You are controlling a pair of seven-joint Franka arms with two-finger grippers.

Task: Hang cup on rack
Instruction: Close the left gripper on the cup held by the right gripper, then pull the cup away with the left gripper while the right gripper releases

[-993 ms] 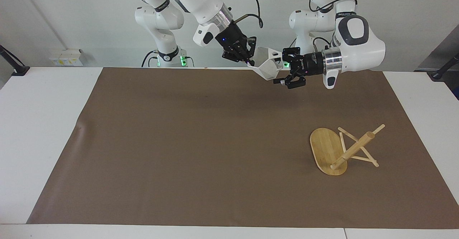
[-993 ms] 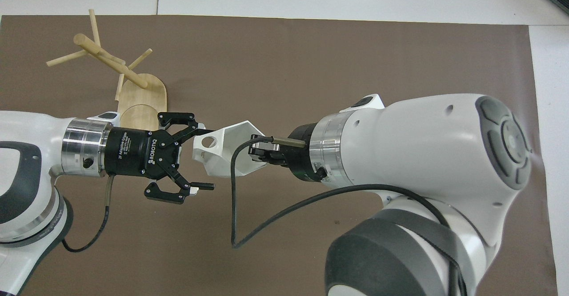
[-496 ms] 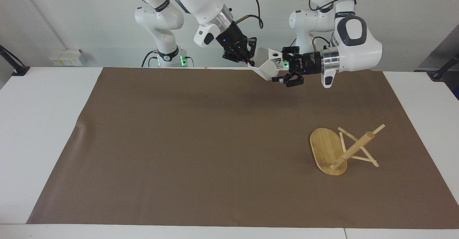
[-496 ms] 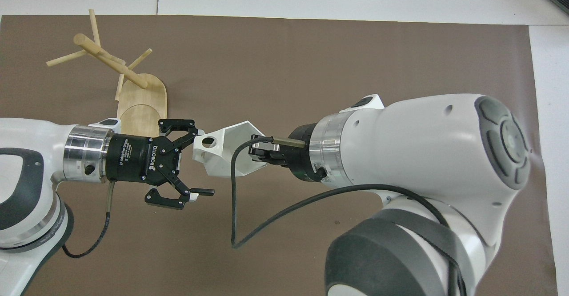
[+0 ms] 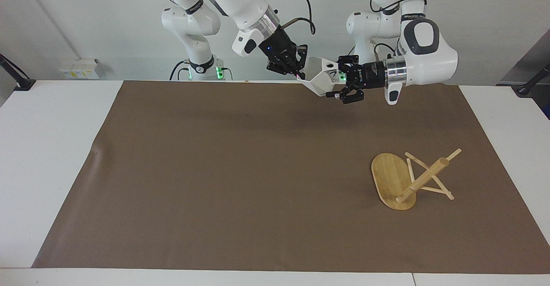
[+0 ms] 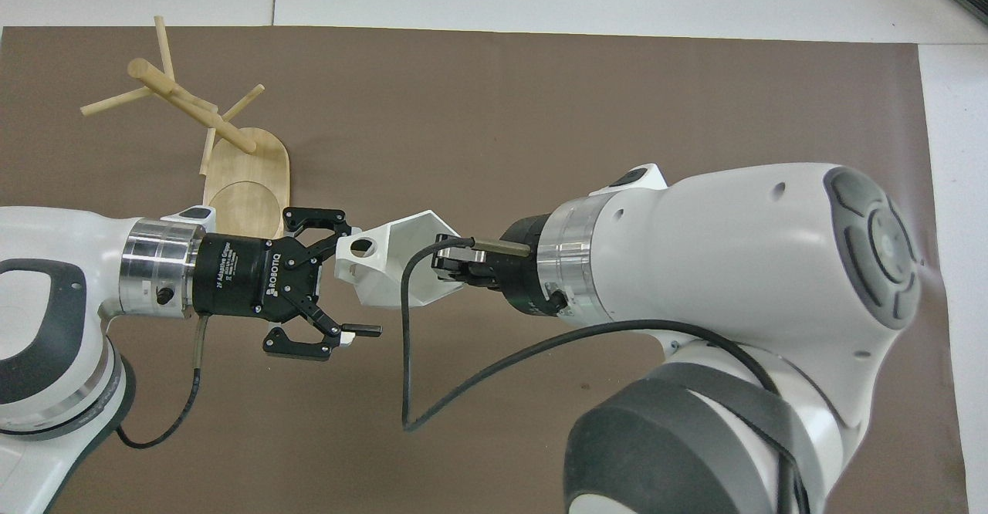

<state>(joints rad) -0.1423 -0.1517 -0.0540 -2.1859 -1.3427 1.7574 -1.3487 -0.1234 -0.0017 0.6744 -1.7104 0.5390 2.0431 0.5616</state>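
- right tool (image 5: 298, 74) is pinching the cup (image 5: 320, 79) by its rim, up in the air over the table's robot edge, so the handle pokes out free
- left tool (image 6: 351, 281) sits spread around that handle, looks like a handoff
- rack (image 5: 408, 179) is standing upright near the left arm's end

Cup (image 5: 320, 79) between hands (aloft); rack (image 5: 410, 179) on mat (image 5: 215, 170).

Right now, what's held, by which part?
The right pincer holds the cup by its rim, in the air. The left pincer brackets the handle end, not yet gripping.
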